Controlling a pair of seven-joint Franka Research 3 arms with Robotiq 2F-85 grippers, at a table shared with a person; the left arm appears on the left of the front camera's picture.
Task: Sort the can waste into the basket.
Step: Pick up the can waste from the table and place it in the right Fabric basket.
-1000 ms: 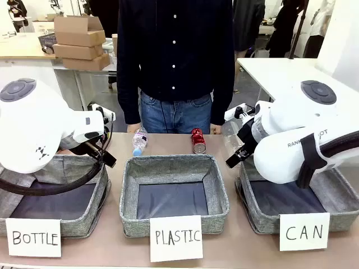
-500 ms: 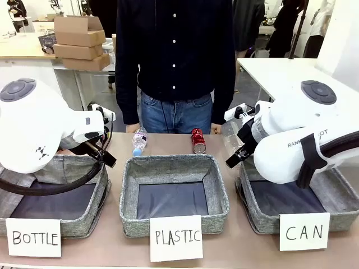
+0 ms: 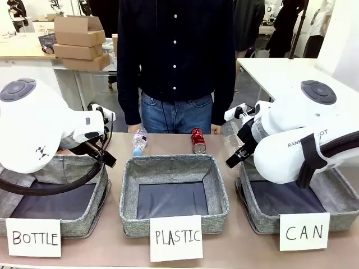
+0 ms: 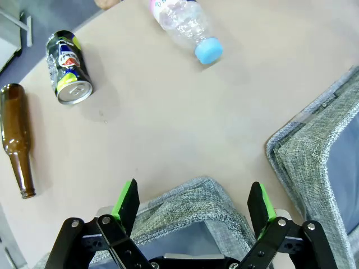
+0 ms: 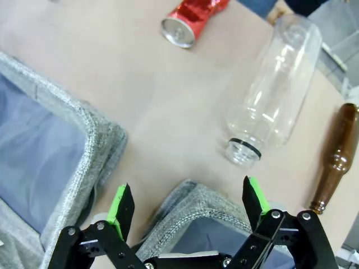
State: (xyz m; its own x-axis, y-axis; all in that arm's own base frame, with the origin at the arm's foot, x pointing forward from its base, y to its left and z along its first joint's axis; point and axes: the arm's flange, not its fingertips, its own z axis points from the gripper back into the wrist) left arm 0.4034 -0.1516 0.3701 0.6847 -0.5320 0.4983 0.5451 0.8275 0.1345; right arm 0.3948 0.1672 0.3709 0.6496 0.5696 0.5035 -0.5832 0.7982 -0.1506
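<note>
Nothing moved, red can (image 3: 198, 140) near uncapped bottle (image 5: 275, 84), person (image 3: 175, 56) behind

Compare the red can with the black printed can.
Colour: the red can is red; the black can carries blue, yellow and green print. Surface: the red can looks crumpled, the black can smoother. Neighbours: the red can lies near a clear capless bottle; the black can beside a brown bottle. Both lie on their sides on the table.
</note>
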